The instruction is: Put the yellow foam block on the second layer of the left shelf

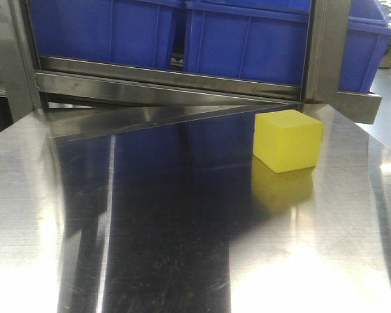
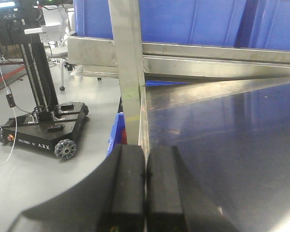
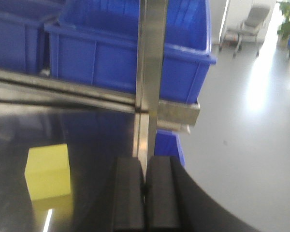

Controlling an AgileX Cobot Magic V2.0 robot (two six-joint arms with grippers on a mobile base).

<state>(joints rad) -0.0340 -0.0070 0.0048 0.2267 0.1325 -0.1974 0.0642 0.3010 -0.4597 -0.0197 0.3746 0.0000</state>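
The yellow foam block point(image 1: 288, 139) sits on the shiny steel table point(image 1: 182, 248) at the right, near the shelf's right post. It also shows in the right wrist view point(image 3: 48, 171), left of my right gripper point(image 3: 145, 166). My right gripper is shut and empty, its black pads pressed together, over the table's right edge. My left gripper point(image 2: 145, 154) is shut and empty, at the table's left edge, by the shelf's left post point(image 2: 128, 72). Neither gripper shows in the front view.
A steel shelf frame point(image 1: 169, 81) stands at the table's back, with large blue bins point(image 1: 247, 39) on its layer above the table. A right post point(image 3: 150, 72) stands ahead of my right gripper. A black wheeled robot base point(image 2: 43, 128) stands on the floor at left.
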